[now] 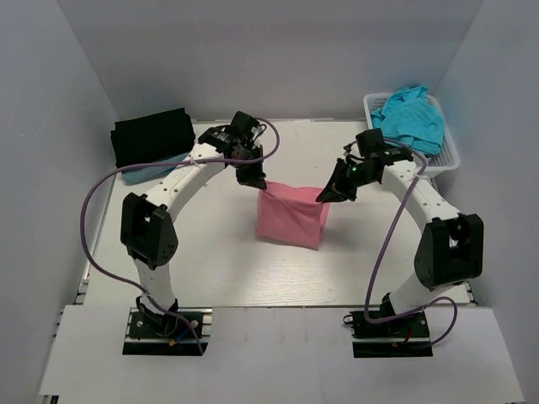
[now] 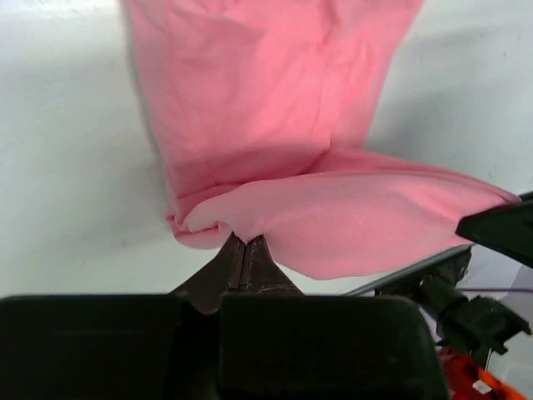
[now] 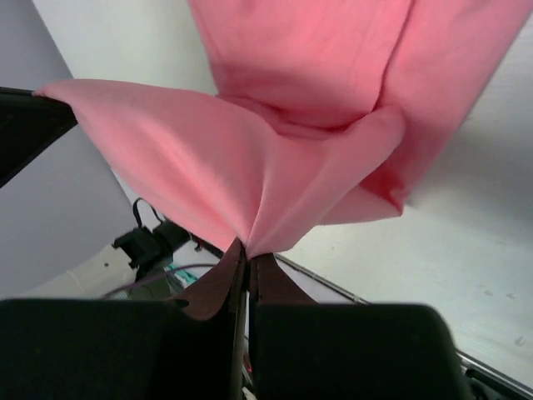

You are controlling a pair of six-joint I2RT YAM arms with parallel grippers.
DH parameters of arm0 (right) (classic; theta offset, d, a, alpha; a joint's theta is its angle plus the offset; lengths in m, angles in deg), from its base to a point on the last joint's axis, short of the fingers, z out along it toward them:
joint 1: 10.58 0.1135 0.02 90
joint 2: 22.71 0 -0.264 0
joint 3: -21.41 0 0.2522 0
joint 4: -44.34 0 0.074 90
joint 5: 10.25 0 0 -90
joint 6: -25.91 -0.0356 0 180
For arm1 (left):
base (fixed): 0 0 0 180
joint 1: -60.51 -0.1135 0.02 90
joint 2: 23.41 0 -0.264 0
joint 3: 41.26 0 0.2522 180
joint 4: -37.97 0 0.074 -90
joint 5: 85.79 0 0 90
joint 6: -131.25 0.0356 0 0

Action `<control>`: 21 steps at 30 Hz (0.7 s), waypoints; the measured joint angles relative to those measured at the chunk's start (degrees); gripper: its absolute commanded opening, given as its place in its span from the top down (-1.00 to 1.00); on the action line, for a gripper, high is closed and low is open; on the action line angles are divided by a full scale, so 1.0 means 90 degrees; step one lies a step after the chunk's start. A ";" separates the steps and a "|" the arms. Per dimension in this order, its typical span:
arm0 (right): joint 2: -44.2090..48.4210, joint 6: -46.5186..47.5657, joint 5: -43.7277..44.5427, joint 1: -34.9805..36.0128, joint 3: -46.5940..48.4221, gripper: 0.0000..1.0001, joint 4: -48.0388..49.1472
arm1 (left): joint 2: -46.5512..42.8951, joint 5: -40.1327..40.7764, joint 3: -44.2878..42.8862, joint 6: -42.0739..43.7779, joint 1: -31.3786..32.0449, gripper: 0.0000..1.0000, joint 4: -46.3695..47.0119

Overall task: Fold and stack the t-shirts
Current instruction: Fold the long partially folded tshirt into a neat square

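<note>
A salmon-pink t-shirt (image 1: 290, 217) hangs stretched between my two grippers above the middle of the table, its lower part resting on the tabletop. My left gripper (image 1: 255, 179) is shut on its upper left corner (image 2: 208, 221). My right gripper (image 1: 324, 196) is shut on its upper right corner (image 3: 275, 217). A black t-shirt (image 1: 152, 137) lies folded on a light blue t-shirt (image 1: 143, 173) at the back left. A teal t-shirt (image 1: 410, 116) sits crumpled in the white basket (image 1: 450, 158) at the back right.
Grey walls close in the table on the left, back and right. The left arm's purple cable (image 1: 93, 219) loops out over the table's left side. Both arm bases stand at the near edge.
</note>
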State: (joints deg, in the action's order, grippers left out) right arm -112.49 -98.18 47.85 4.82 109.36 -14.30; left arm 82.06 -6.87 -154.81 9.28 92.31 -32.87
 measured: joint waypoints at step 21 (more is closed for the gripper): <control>-0.2283 0.0012 0.0724 -0.0682 0.1627 1.00 0.0226 | 0.2888 -0.0012 -0.2552 0.0284 -0.0410 1.00 0.0452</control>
State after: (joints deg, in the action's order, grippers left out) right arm -133.04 -98.07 54.37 -1.32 124.01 -12.27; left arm 108.05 -6.97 -177.78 11.84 88.61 -28.80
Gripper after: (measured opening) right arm 0.022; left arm 0.009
